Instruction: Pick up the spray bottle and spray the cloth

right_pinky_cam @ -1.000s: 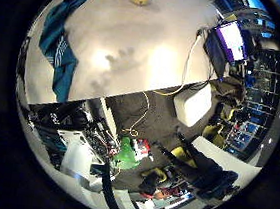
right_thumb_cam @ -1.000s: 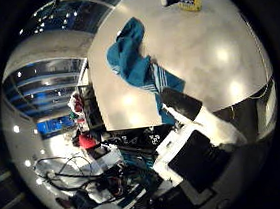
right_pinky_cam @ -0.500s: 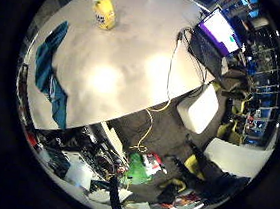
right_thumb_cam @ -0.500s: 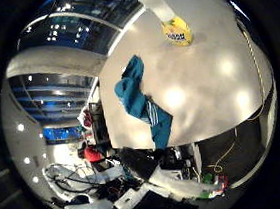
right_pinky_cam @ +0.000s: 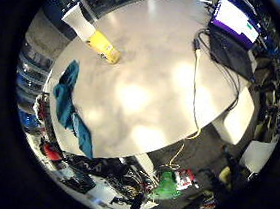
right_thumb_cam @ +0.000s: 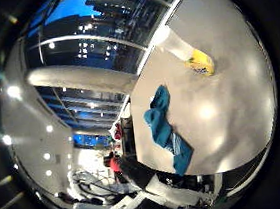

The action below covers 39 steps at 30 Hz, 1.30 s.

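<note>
A spray bottle [right_pinky_cam: 94,36] with a yellow base and a white upper part stands on the round grey table [right_pinky_cam: 146,90], near its far edge. A teal cloth [right_pinky_cam: 69,107] lies crumpled along the table's rim, a little apart from the bottle. Both also show in the thumb side view: the spray bottle [right_thumb_cam: 193,56] and the teal cloth [right_thumb_cam: 165,129]. Both things look small, so the palm is high above the table. No part of my hand shows in either view.
An open laptop [right_pinky_cam: 235,31] sits at one edge of the table. A white chair [right_pinky_cam: 239,117] stands beside the table. Clutter, with a green object [right_pinky_cam: 166,185], lies on the floor below. Dark windows [right_thumb_cam: 88,44] rise behind.
The camera has risen and turned: the table now looks smaller, and the bottle has come from the view's edge fully into sight. The things on the table have not moved.
</note>
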Each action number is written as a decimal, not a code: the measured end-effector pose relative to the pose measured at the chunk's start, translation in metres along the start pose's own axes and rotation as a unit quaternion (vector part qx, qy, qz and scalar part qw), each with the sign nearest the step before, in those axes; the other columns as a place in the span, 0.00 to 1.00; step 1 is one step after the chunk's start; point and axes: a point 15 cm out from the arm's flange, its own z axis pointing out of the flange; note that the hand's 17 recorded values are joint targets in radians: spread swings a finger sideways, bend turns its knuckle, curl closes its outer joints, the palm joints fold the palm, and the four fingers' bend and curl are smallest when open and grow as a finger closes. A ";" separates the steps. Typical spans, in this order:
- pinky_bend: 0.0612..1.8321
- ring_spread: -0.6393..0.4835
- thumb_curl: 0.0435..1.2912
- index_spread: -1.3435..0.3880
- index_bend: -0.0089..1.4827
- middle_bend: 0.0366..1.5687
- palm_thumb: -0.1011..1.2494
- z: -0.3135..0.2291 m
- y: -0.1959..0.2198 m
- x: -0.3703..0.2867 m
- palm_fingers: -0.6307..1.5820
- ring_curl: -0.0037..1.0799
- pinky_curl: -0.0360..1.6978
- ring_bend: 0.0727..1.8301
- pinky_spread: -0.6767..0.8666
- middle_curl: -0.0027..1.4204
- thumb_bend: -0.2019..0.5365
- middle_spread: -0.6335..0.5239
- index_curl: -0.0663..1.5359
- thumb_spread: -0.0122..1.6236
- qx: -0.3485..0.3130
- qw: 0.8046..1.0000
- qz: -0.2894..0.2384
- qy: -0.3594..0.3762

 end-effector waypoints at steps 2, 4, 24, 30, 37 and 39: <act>0.24 0.67 0.19 0.64 0.10 0.11 0.31 0.004 -0.008 0.003 0.33 0.25 0.21 0.17 0.72 0.25 0.23 0.59 0.19 0.57 0.001 1.000 0.002 -0.024; 0.24 0.67 0.19 0.64 0.10 0.12 0.32 0.008 -0.015 0.008 0.32 0.25 0.21 0.17 0.71 0.25 0.23 0.59 0.19 0.57 0.000 0.999 0.003 -0.041; 0.24 0.65 0.19 0.64 0.10 0.12 0.35 0.090 -0.047 0.037 0.32 0.25 0.20 0.17 0.70 0.25 0.23 0.59 0.20 0.58 -0.028 0.989 0.019 -0.142; 0.25 0.65 0.19 0.64 0.10 0.12 0.36 0.110 -0.056 0.042 0.32 0.24 0.20 0.17 0.70 0.25 0.23 0.59 0.20 0.58 -0.038 0.989 0.014 -0.144; 0.25 0.64 0.19 0.64 0.10 0.12 0.36 0.129 -0.058 0.038 0.32 0.25 0.20 0.18 0.70 0.25 0.23 0.59 0.20 0.58 -0.050 0.988 0.007 -0.145; 0.25 0.63 0.19 0.64 0.10 0.12 0.36 0.136 -0.057 0.037 0.33 0.24 0.20 0.18 0.70 0.25 0.23 0.59 0.20 0.58 -0.054 0.988 0.006 -0.146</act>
